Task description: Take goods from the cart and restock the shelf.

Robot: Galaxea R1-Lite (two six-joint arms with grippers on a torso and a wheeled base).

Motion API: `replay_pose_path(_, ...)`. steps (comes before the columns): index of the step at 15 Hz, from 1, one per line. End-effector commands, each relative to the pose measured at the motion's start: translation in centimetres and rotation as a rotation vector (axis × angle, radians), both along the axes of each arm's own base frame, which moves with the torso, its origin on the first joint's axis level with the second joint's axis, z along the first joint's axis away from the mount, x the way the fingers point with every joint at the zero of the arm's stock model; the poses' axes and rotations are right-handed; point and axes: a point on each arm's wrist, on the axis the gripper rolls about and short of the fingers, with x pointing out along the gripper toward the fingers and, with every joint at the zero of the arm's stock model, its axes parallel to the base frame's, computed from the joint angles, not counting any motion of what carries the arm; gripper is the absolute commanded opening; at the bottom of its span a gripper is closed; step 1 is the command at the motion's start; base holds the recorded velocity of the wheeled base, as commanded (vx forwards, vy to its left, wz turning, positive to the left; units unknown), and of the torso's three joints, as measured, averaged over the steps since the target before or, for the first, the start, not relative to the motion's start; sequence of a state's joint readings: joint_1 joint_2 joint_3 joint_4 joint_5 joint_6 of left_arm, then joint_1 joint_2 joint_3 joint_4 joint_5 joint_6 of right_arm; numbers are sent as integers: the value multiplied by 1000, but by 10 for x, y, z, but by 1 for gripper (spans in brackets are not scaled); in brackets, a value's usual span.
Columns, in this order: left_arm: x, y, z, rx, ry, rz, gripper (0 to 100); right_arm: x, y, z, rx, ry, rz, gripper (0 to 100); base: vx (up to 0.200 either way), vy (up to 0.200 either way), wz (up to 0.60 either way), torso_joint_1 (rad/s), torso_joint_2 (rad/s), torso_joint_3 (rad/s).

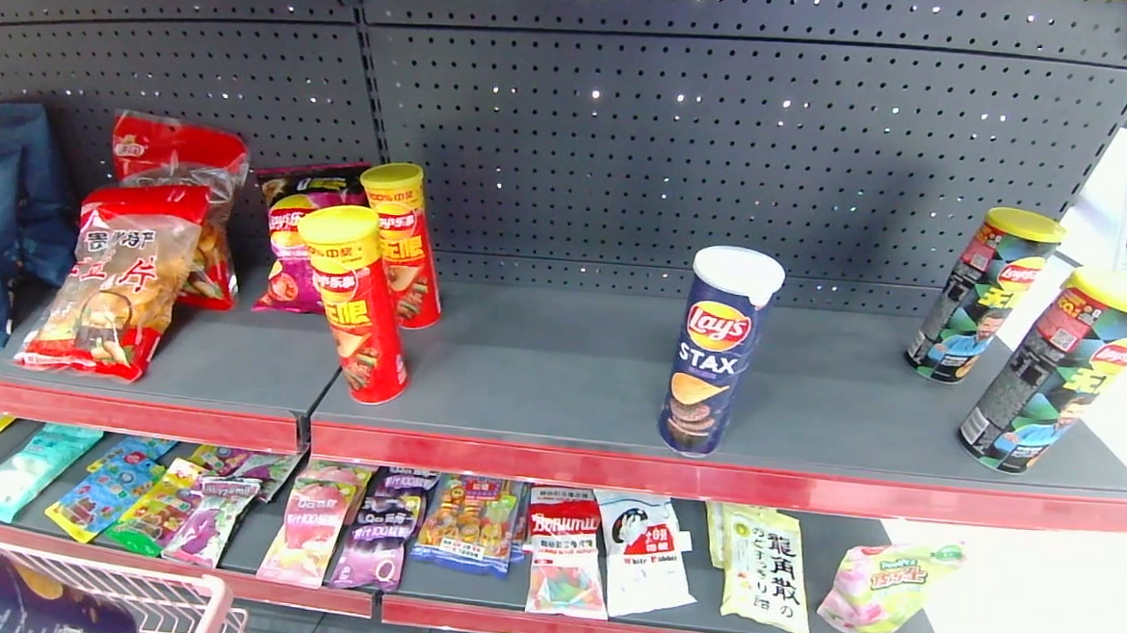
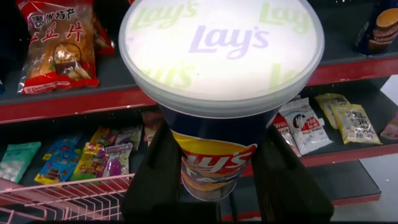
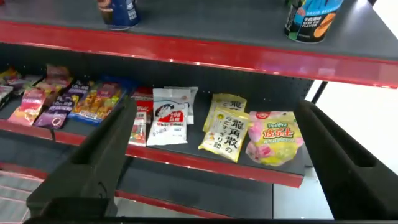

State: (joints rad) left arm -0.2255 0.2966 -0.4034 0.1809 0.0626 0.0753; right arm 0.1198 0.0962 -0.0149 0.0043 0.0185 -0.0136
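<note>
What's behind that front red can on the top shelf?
A second red can and a purple snack bag, then pegboard wall. The front red can covers part of the bag.

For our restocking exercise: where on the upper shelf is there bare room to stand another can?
Bare shelf lies between the red cans and the blue can, and between it and the dark cans. The left end is crowded with bags.

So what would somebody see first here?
A dark blue chip can with a white lid, gripped by the left gripper, looms close up. On the upper shelf another blue can stands alone mid-shelf, two red chip cans to its left, two green-and-black cans to its right.
</note>
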Motion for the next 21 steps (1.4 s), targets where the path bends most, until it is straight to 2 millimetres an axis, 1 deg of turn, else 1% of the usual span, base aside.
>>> replay_pose_path(1, 0, 0, 0, 0, -2, 3, 0, 1, 0, -4, 1, 13, 0, 100, 0, 0, 0, 0, 0, 0)
replay_pose_path(7, -2, 1, -1, 1, -11, 2, 0, 1, 0, -4, 4, 15, -2, 100, 0, 0, 0, 0, 0, 0)
replay_pose_path(8, 2, 1, 1, 51, 2, 55, 0, 1, 0, -4, 4, 15, -1, 100, 0, 0, 0, 0, 0, 0)
replay_pose_path(10, 4, 0, 4, 66, 1, 61, 0, 1, 0, -4, 4, 15, -1, 100, 0, 0, 0, 0, 0, 0)
replay_pose_path(15, 4, 0, 2, 105, 1, 58, 0, 1, 0, -4, 4, 15, 2, 100, 0, 0, 0, 0, 0, 0)
replay_pose_path(18, 4, 0, 2, 105, 2, 52, 0, 1, 0, -4, 3, 13, 4, 100, 200, 0, 0, -2, 4, 5)
replay_pose_path(21, 4, 0, 2, 113, -1, 44, 0, 1, 0, -4, 3, 13, 4, 100, 0, 0, 0, 0, 0, 0)
